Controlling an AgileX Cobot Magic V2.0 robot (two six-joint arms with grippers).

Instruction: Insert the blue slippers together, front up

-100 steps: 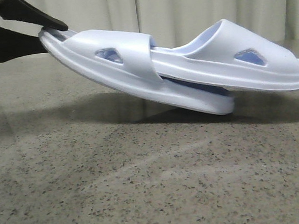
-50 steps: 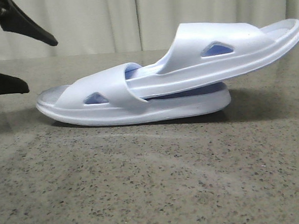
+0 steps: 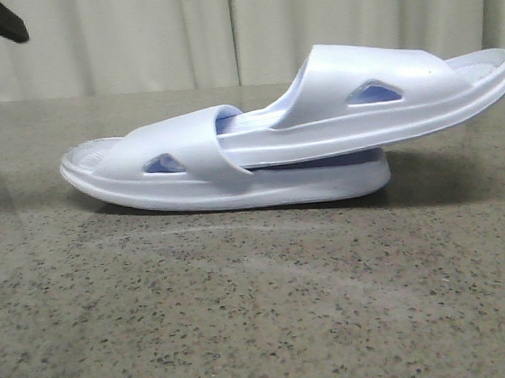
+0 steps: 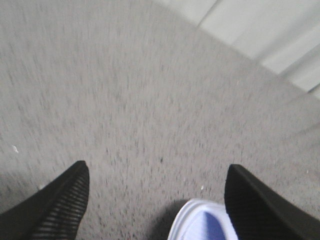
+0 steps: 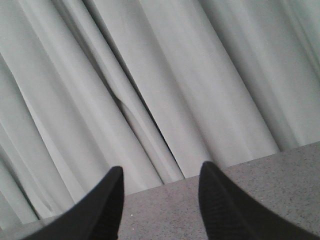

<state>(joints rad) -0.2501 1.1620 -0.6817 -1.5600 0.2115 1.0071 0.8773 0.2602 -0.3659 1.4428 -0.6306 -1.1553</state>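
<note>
The left gripper (image 4: 156, 200) had let go and pulled up and away from the blue slippers (image 3: 258, 146), its fingers spread wide and empty, with only a toe end of one slipper showing just below it in the blurred left wrist view. The pair now lay settled on the surface (image 3: 243, 309), one slipper's heel tucked under the other's strap, so the nesting looked done. The right gripper (image 5: 160, 205) stood parted and empty, well away from the slippers, facing the curtain (image 5: 150, 75).
</note>
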